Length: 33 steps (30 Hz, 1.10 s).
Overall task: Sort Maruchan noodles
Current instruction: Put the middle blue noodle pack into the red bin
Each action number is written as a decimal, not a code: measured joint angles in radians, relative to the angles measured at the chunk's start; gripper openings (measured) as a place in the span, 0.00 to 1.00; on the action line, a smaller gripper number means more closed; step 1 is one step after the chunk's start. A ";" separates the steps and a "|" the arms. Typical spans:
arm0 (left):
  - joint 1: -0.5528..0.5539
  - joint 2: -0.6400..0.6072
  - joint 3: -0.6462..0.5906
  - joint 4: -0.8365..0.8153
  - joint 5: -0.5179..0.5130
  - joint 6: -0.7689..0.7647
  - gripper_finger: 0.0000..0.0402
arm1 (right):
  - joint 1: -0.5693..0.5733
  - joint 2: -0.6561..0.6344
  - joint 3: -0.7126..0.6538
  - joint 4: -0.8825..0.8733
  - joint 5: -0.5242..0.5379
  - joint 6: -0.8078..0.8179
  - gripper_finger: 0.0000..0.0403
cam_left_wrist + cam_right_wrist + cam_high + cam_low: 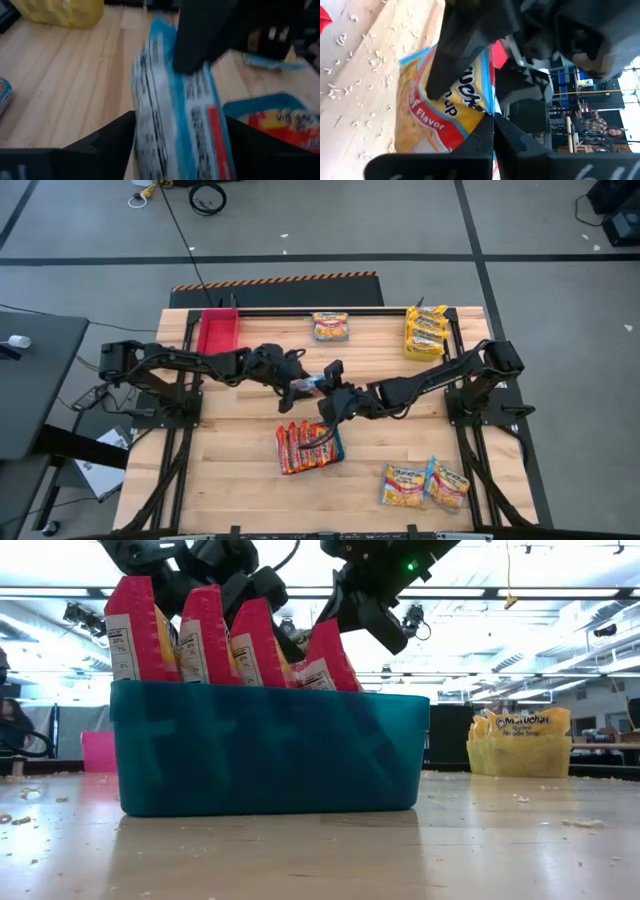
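Above mid-worktop (240,470), the right gripper (322,380) stood clamped on a blue-trimmed noodle packet (175,120), apparently handing it over. The left gripper (296,385) flanked it with fingers apart. The low view showed red packets (205,635) standing upright in the teal tray (270,750).

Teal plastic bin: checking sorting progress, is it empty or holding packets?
Holding packets: the teal plastic bin has several red-orange ramen packets standing upright, tops above its rim.
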 joint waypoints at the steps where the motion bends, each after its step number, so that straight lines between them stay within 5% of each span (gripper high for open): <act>1: 0.000 0.001 0.001 -0.012 0.000 0.015 0.63 | 0.002 -0.001 0.000 0.003 0.003 0.000 0.02; 10: 0.000 0.000 0.003 -0.073 -0.003 0.123 0.30 | 0.004 -0.002 0.000 0.010 -0.047 0.118 0.06; 16: 0.000 -0.049 0.025 -0.293 -0.082 0.181 0.30 | 0.062 -0.018 0.000 0.091 0.041 0.144 0.21; 23: 0.007 -0.159 0.205 -0.803 -0.228 0.326 0.30 | 0.144 -0.059 0.000 0.117 0.170 0.240 0.40; 29: 0.114 -0.247 0.327 -1.203 -0.373 0.473 0.30 | 0.193 -0.069 0.000 0.044 0.172 0.393 0.43; 33: 0.259 -0.302 0.326 -1.319 -0.412 0.599 0.30 | 0.208 -0.069 0.000 -0.041 0.121 0.571 0.43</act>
